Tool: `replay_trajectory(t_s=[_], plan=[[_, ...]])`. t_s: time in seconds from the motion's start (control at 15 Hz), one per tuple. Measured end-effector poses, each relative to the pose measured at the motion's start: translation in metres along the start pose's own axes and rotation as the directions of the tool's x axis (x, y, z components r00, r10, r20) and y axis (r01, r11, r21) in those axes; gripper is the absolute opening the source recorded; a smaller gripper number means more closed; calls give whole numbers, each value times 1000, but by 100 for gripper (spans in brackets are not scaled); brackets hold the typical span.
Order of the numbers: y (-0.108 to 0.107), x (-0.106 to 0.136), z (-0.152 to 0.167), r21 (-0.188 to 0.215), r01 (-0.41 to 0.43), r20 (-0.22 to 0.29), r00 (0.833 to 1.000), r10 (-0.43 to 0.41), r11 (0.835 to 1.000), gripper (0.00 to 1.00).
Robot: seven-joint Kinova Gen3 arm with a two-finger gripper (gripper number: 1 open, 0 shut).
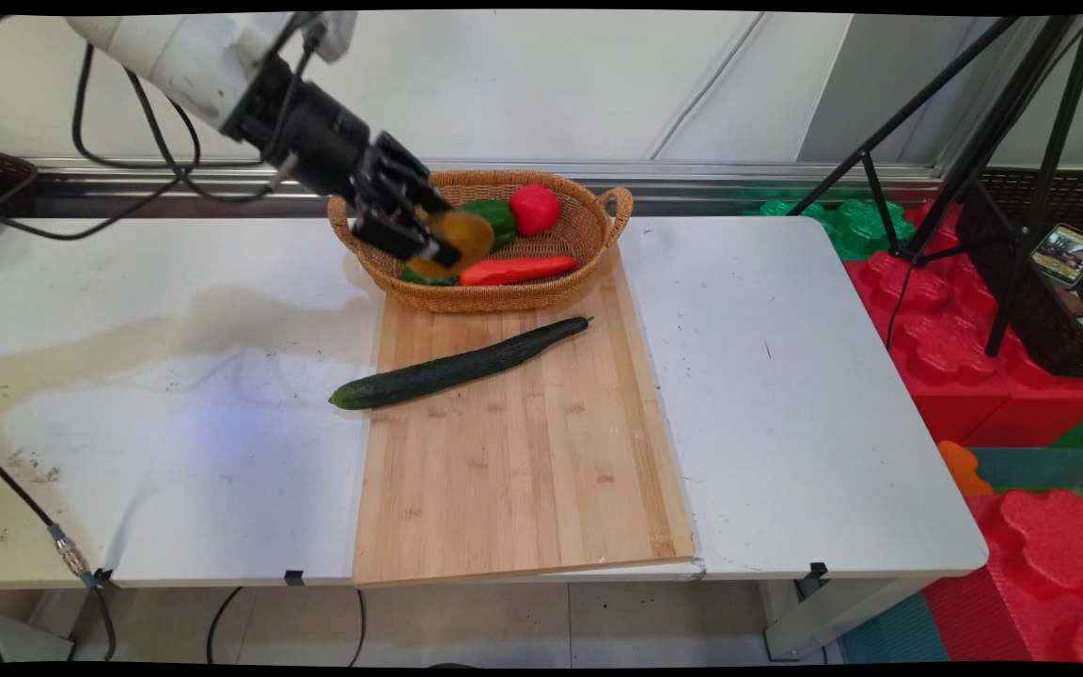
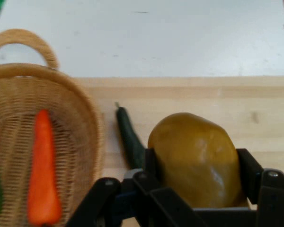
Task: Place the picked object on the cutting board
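Note:
My black gripper (image 1: 443, 243) hangs over the left part of the wicker basket (image 1: 598, 230), shut on a yellow-brown potato (image 1: 462, 235). In the hand view the potato (image 2: 196, 158) sits between the two fingers (image 2: 151, 165), above the cutting board. Inside the basket lie a red tomato (image 1: 534, 208), a green pepper (image 1: 496, 218), an orange-red pepper (image 1: 515, 270) and another green piece (image 1: 427, 277). A long dark cucumber (image 1: 457, 368) lies slantwise on the wooden cutting board (image 1: 523, 451), its left end over the board's edge. The hand view shows the cucumber's tip (image 2: 128, 137) beside the basket (image 2: 80, 113) and the orange-red pepper (image 2: 42, 168).
The white table (image 1: 786, 395) carries the board at its middle and the basket at the board's far end. A black tripod (image 1: 965, 132) stands to the right over red and green foam blocks (image 1: 955, 357). Black cables (image 1: 128, 160) hang from the arm at the left.

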Motion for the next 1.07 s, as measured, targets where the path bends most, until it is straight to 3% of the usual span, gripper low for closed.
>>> replay_trajectory(t_s=[0.47,1.07], plan=[[33,-4,55,-62,-34,53,998,37,997,0],[47,-20,130,-55,-23,152,988,31,998,0]])
